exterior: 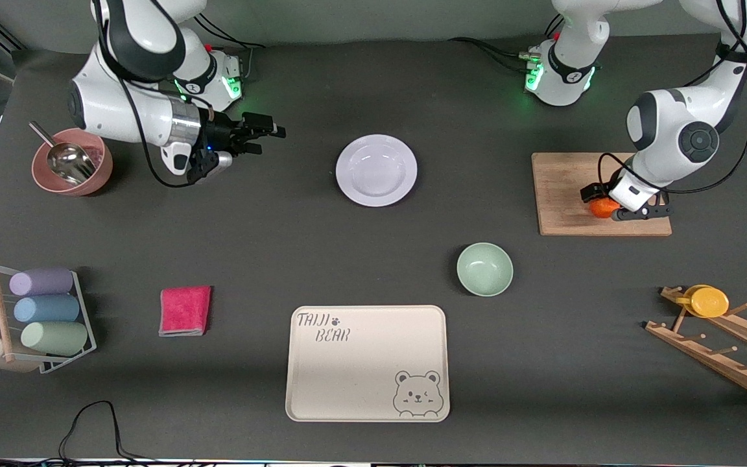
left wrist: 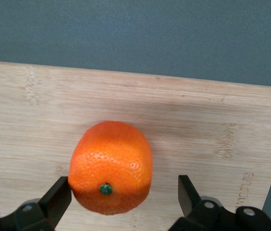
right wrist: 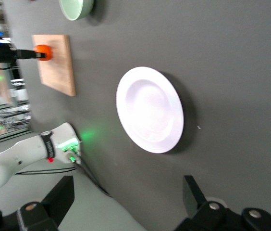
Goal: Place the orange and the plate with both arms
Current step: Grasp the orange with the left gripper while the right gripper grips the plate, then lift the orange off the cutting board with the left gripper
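Note:
The orange (exterior: 602,207) lies on a wooden cutting board (exterior: 565,188) toward the left arm's end of the table. My left gripper (exterior: 610,205) is low over the board with its fingers on either side of the orange. In the left wrist view the orange (left wrist: 110,166) sits between the open fingers of that gripper (left wrist: 123,192); one finger touches it and the other stands clear. The pale lavender plate (exterior: 377,170) lies empty mid-table. My right gripper (exterior: 268,138) hangs open and empty above the table beside the plate. The right wrist view shows the right gripper (right wrist: 128,190), the plate (right wrist: 149,109) and the distant orange (right wrist: 43,52).
A mint-green bowl (exterior: 484,268) and a cream bear tray (exterior: 367,363) lie nearer the front camera than the plate. A pink cloth (exterior: 185,310), a pink bowl with a metal scoop (exterior: 72,162), a cup rack (exterior: 36,311) and a wooden rack with a yellow cup (exterior: 711,301) stand around the edges.

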Action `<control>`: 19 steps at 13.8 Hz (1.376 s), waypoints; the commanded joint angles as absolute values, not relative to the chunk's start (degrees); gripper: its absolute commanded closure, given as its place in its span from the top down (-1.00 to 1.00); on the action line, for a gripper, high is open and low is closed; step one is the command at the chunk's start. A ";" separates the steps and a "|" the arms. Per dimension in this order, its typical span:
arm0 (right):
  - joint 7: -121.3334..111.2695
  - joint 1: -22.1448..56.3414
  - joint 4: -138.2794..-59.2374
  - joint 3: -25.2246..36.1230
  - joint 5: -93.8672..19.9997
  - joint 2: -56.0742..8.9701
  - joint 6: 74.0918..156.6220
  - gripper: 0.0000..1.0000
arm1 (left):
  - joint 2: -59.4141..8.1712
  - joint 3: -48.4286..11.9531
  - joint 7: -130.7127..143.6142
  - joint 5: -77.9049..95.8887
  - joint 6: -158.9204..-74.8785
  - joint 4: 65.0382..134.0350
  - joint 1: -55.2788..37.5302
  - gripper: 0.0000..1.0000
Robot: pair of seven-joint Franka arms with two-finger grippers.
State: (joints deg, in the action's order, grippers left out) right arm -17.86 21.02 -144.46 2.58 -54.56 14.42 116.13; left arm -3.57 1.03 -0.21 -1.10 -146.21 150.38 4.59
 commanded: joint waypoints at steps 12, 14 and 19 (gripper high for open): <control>-75.85 21.01 -153.72 8.26 -94.22 -15.37 112.06 1.00 | 4.91 1.32 -6.68 -1.23 -131.11 142.77 4.22 -1.00; -76.99 20.83 -152.76 8.26 -94.48 -17.74 112.06 1.00 | 6.58 1.32 -6.07 -1.32 -116.52 133.20 4.22 -1.00; -77.08 20.83 -151.79 8.26 -96.94 -19.60 112.32 0.99 | 5.89 1.06 -5.98 -1.41 -86.71 106.57 3.87 -1.00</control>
State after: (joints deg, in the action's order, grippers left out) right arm -75.14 20.92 -152.63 7.96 -95.41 -18.29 113.29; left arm 8.33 1.09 -5.84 -1.14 -95.55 116.67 4.56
